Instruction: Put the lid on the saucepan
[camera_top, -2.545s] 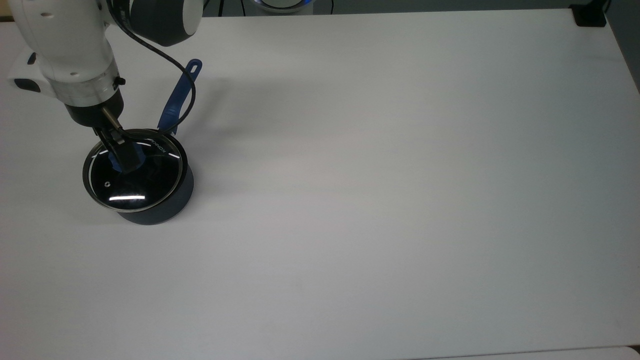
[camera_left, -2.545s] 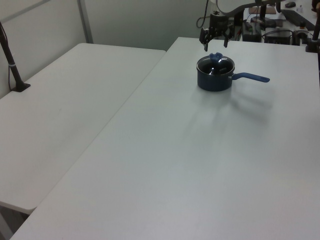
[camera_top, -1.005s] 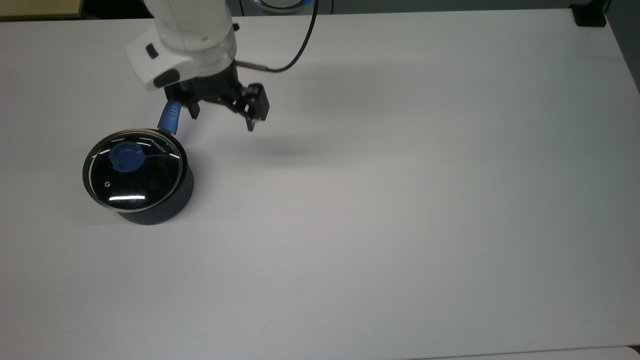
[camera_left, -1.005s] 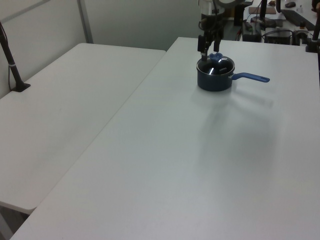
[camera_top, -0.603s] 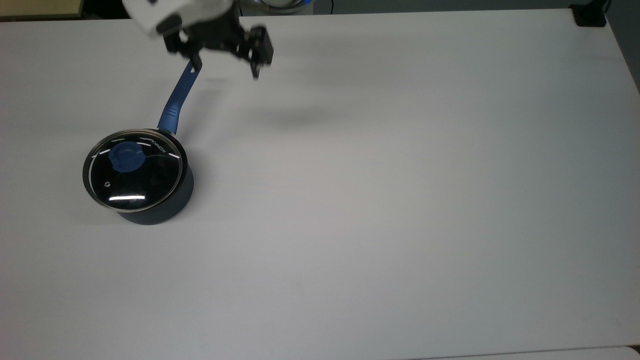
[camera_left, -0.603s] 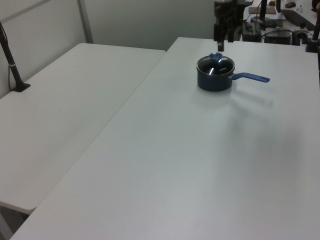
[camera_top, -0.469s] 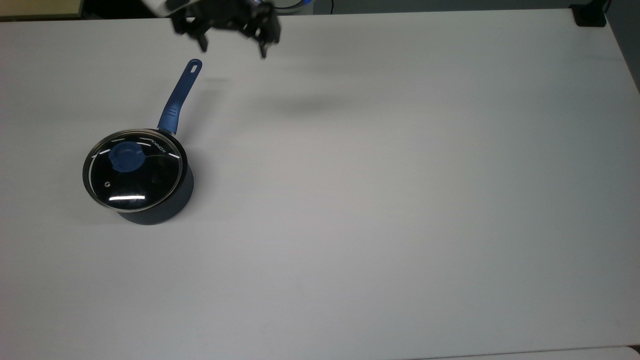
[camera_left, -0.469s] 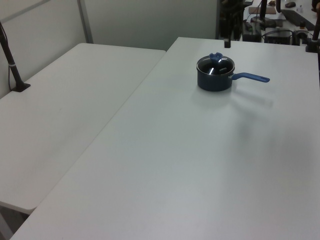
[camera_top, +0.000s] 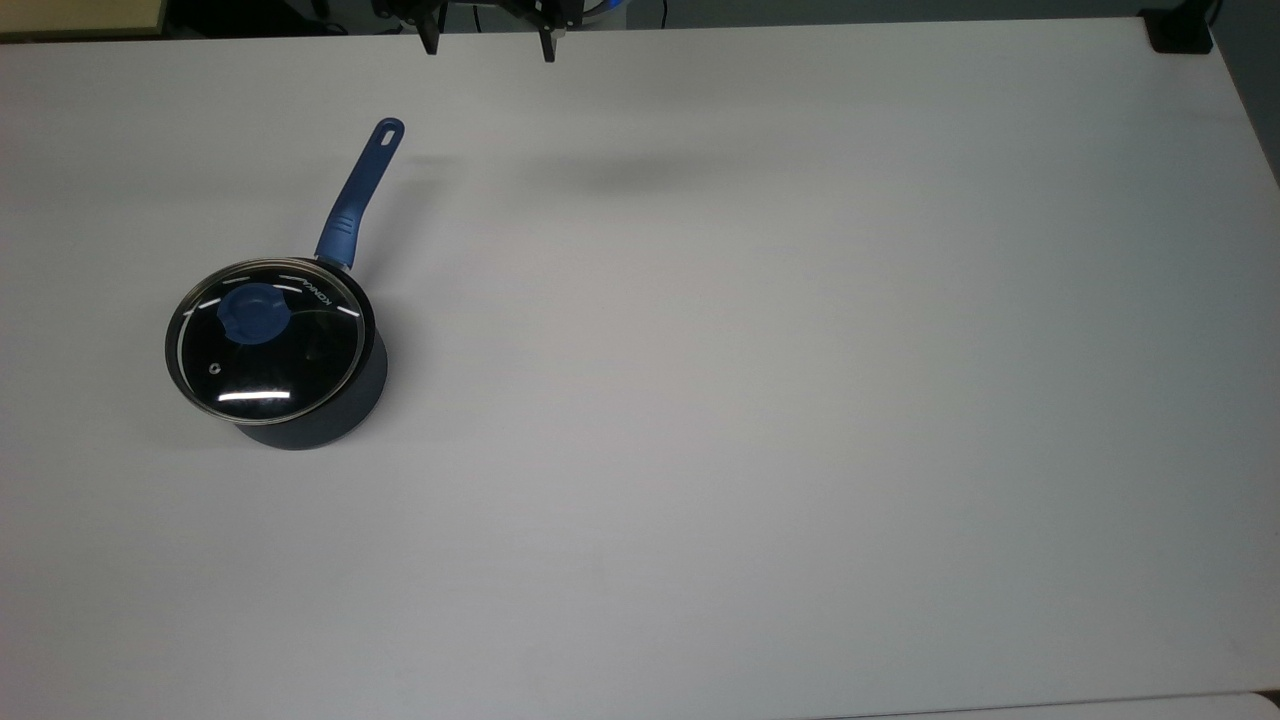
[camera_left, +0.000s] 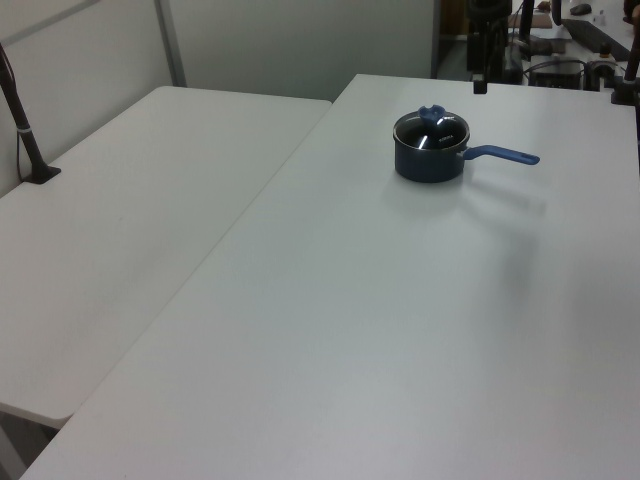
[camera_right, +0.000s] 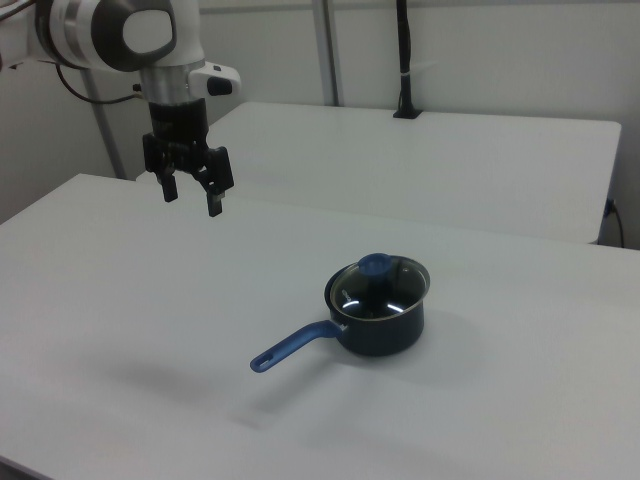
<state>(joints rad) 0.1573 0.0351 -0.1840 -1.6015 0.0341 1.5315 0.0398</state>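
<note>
White table (camera_top: 800, 400), lidded saucepan (camera_right: 380, 322), tool (camera_right: 190, 197) raised, fingers spread.

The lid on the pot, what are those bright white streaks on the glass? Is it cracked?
Not cracked as far as the pictures show. In the top view the lid carries a straight white bar and thin arcs near its rim: glare from overhead lights on the glass. In the right view smaller glints sit on the same glass, above the saucepan. The white table shows soft grey shadows.
</note>
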